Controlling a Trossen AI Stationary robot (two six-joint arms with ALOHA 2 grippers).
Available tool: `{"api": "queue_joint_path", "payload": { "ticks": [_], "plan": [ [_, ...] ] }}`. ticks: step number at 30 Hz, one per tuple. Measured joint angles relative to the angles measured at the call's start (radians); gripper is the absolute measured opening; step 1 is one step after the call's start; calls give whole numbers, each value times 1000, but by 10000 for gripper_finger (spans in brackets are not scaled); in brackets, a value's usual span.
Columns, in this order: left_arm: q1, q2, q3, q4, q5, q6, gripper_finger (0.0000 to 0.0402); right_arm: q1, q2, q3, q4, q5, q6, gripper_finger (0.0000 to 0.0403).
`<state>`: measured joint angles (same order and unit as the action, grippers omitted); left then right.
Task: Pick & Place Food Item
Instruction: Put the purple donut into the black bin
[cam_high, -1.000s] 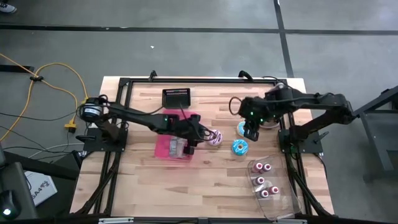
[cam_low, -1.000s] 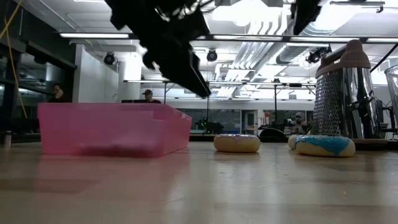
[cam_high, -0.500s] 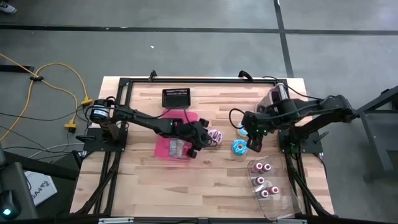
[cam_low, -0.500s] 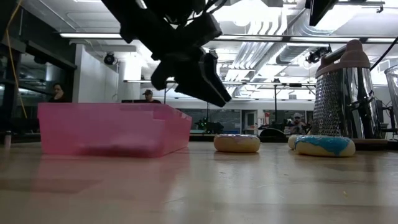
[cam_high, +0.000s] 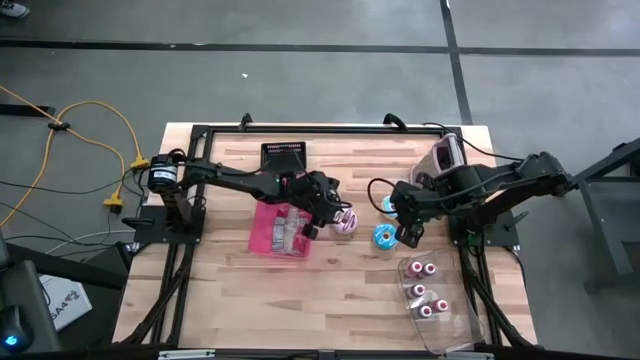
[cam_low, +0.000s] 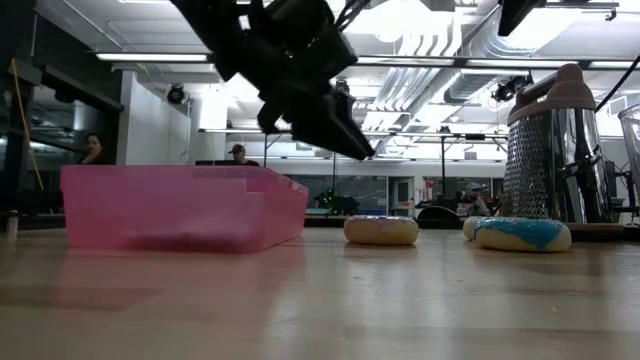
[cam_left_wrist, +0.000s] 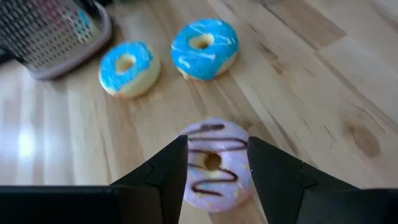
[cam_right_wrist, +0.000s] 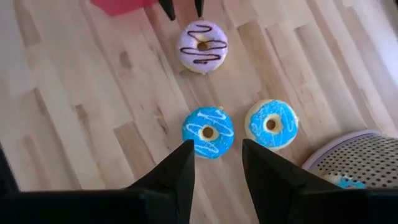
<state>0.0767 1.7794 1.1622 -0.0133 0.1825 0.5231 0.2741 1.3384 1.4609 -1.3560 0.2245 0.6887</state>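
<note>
- Left gripper (cam_high: 328, 210) hangs in the air over the middle of the bench, jaws parted and empty; its wrist view frames the pink donut (cam_left_wrist: 213, 164) between the fingers.
- Right gripper (cam_high: 409, 232) hovers over a blue donut (cam_right_wrist: 208, 132), jaws parted, empty.
- The low view shows all donuts lying flat on the bench (cam_low: 400, 300), with the pink bin (cam_low: 180, 207) beside them.
- Only the high view shows the clear tray (cam_high: 455, 325) at the bench's near right corner.

Bright, even light falls from ceiling strip lamps (cam_low: 180, 57), which glare white in the low view. The table (cam_high: 340, 290) shows only soft, faint shadows. The left gripper (cam_low: 345, 135) looks smeared and silhouetted; wrist views are slightly soft.
</note>
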Motion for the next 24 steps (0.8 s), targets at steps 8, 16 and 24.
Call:
{"api": "queue_joint_path", "payload": {
  "ticks": [8, 16, 24],
  "plan": [
    [9, 26, 151, -121, 67, -4, 154, 0, 0, 0, 1, 39, -2, 120],
    [5, 189, 316, -364, 49, 2, 154, 0, 0, 0, -9, 39, -18, 120],
    [-19, 225, 342, -438, 49, -16, 154, 8, 0, -49, -10, 31, -27, 120]
  ]
}}
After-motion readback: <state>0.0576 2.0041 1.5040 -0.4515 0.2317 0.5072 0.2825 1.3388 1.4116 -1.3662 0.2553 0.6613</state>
